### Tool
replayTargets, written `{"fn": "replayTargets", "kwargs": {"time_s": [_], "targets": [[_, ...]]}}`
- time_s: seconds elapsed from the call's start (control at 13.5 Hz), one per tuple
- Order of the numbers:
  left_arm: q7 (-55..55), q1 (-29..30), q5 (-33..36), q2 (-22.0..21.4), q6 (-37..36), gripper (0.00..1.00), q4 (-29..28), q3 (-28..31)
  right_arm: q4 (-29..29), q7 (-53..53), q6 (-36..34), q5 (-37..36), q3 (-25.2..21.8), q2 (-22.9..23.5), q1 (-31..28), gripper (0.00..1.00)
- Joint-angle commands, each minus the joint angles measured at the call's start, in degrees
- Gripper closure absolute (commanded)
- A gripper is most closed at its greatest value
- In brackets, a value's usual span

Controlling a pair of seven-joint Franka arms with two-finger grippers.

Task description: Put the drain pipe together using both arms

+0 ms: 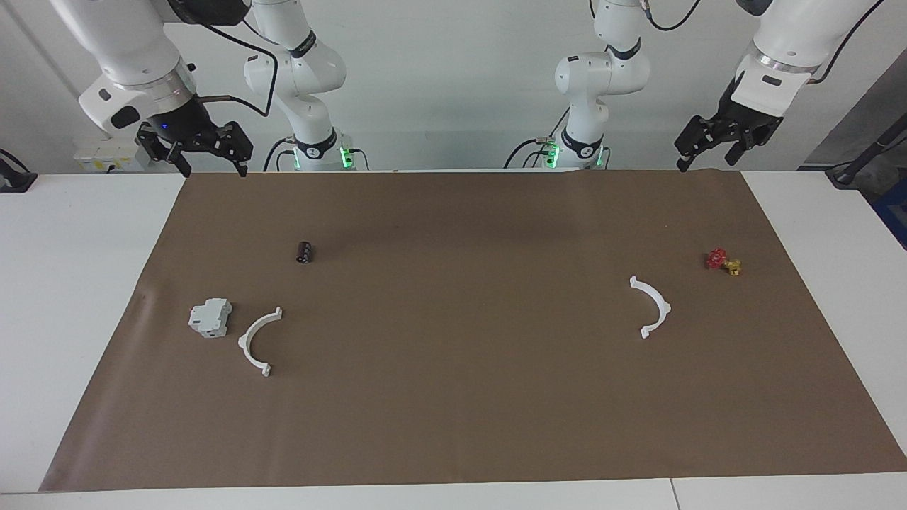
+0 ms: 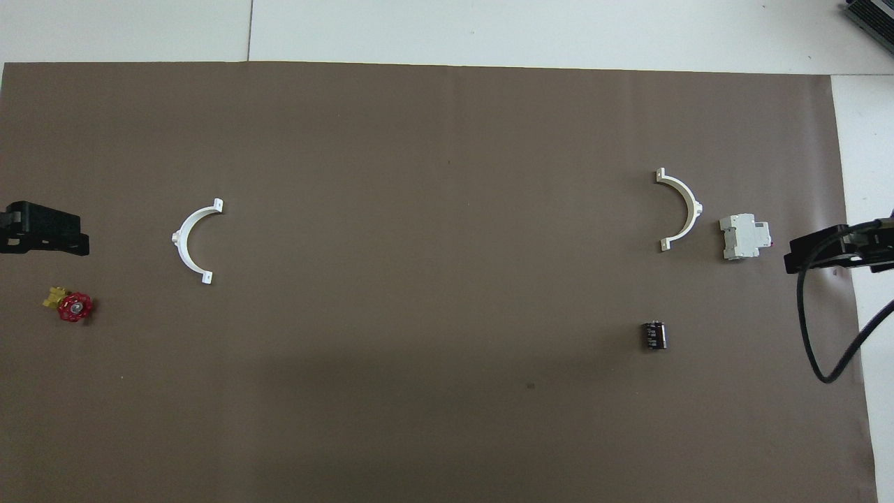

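The drain pipe lies as two separate white half-rings on the brown mat (image 1: 453, 425). One half-ring (image 1: 258, 340) lies toward the right arm's end, beside a grey-white block; it also shows in the overhead view (image 2: 681, 208). The other half-ring (image 1: 652, 306) lies toward the left arm's end and shows in the overhead view too (image 2: 192, 241). My right gripper (image 1: 212, 170) hangs open and empty in the air above the mat's edge at its own end. My left gripper (image 1: 708, 161) hangs open and empty above the mat's edge at its end.
A grey-white boxy block (image 1: 210, 317) sits beside the half-ring at the right arm's end. A small dark cylinder (image 1: 305, 252) lies nearer to the robots than that block. A small red and yellow valve (image 1: 723, 262) lies near the mat's edge at the left arm's end.
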Motion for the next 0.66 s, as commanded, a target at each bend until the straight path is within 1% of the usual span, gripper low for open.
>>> {"fn": "replayTargets", "kwargs": {"time_s": [0.0, 0.44, 0.52, 0.59], "targets": [[-0.27, 0.5, -0.57, -0.91, 0.15, 0.0, -0.93, -0.1, -0.37, -1.3, -0.14, 0.89, 0.06, -0.13, -0.56, 0.0], [-0.27, 0.5, -0.57, -0.91, 0.15, 0.0, -0.93, -0.1, -0.72, -0.86, 0.12, 0.89, 0.06, -0.31, -0.64, 0.0], [-0.18, 0.5, -0.57, -0.91, 0.15, 0.0, -0.93, -0.1, -2.99, -1.12, 1.25, 0.89, 0.06, -1.27, -0.56, 0.0], [-0.27, 0.5, -0.57, -0.91, 0.15, 0.0, -0.93, -0.1, -7.19, -1.38, 7.01, 0.89, 0.06, -2.93, -0.12, 0.0]]}}
